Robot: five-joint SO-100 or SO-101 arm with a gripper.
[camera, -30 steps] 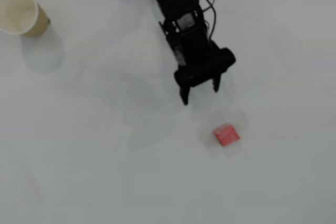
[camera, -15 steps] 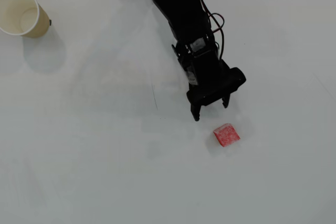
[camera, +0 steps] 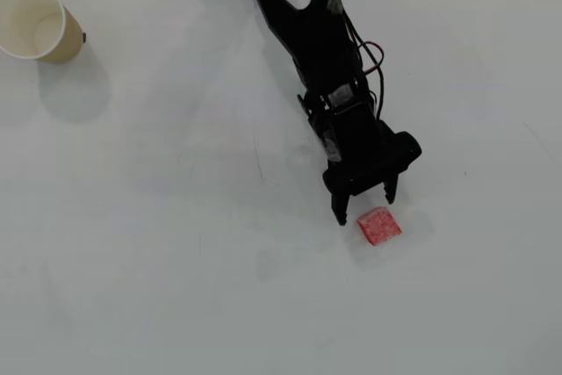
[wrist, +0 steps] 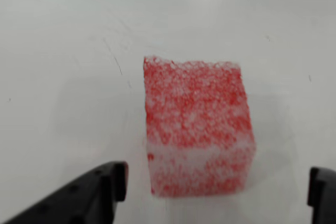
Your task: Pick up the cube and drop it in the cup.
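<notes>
The gripper was spread open, with nothing held between its two black fingers. In the overhead view its fingertips pointed down the picture and sat just above the cube, very near it. The picture did not make clear whether they touched it. In the wrist view the gripper showed only as two dark tips at the bottom corners. One finger was at the lower left and the other was at the far right edge. The gap between them was wider than the cube.

The cube was small and red with pale, frosty speckles. It lay flat on the white table and looked big and close in the wrist view, just in front of the open fingers.

The black arm came in from the top of the overhead view and slanted down toward the right. Thin wires looped beside it.

The cup stood far away in the top left corner of the overhead view. It was tan outside and white inside, with its open mouth showing. A soft gray shadow lay on the table next to it.
</notes>
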